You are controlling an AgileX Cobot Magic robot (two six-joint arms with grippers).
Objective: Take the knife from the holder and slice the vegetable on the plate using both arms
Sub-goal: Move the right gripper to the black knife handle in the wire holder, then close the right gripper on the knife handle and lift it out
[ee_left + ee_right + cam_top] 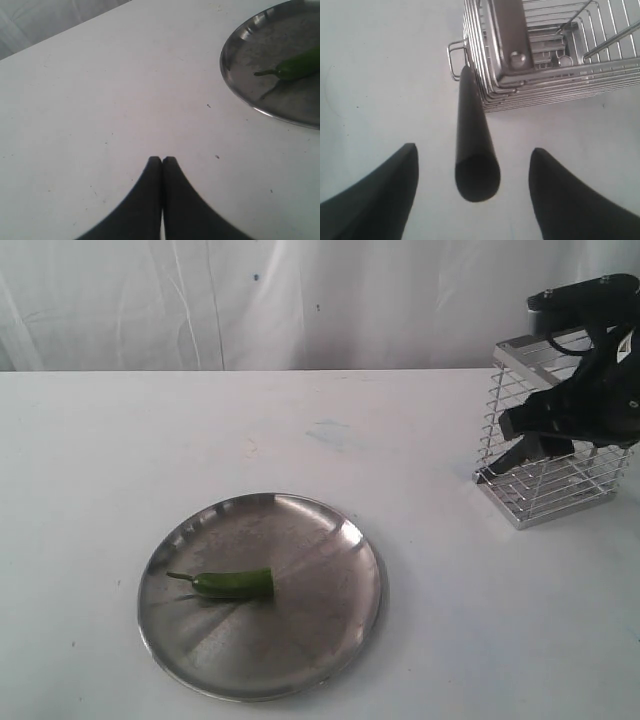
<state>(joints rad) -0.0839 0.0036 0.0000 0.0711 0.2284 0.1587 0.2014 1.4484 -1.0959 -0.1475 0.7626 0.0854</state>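
Note:
The green chili lies on the steel plate, stem to the left. The chrome wire holder stands at the far right of the table. In the right wrist view the knife's black handle sticks out of the holder toward the camera; its blade is hidden. My right gripper is open, one finger on each side of the handle's end, not touching it. My left gripper is shut and empty above bare table, off the plate and the chili. The exterior view does not show it.
The white table runs back to a white cloth backdrop. The right arm covers part of the holder's front. A small wire loop juts from the holder's side.

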